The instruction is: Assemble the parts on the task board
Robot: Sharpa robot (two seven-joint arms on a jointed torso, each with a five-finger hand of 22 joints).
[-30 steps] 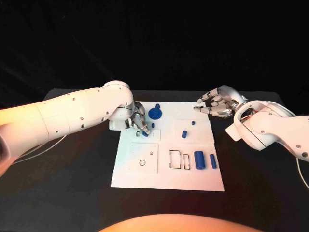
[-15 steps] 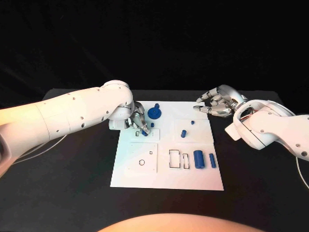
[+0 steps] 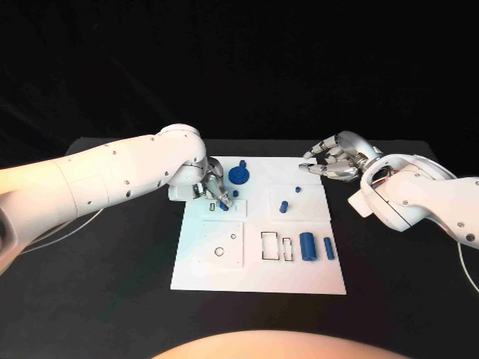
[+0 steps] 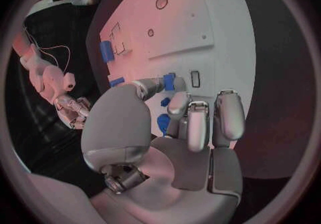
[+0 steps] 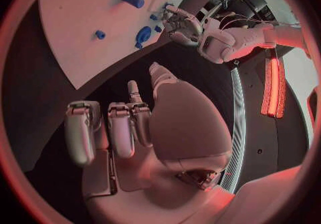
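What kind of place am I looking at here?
Probably a robotics lab test bench: a black table against a dark backdrop, a white task board with small blue parts, and two robot hands working over it.

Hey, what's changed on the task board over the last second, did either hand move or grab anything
Very little. The left hand stays at the board's far-left corner, pinching a small blue part; its fingers have shifted only slightly over the small slot. The right hand still hovers at the far right corner of the task board, holding nothing. The blue knob, the small pegs and the two blue cylinders lie where they were.
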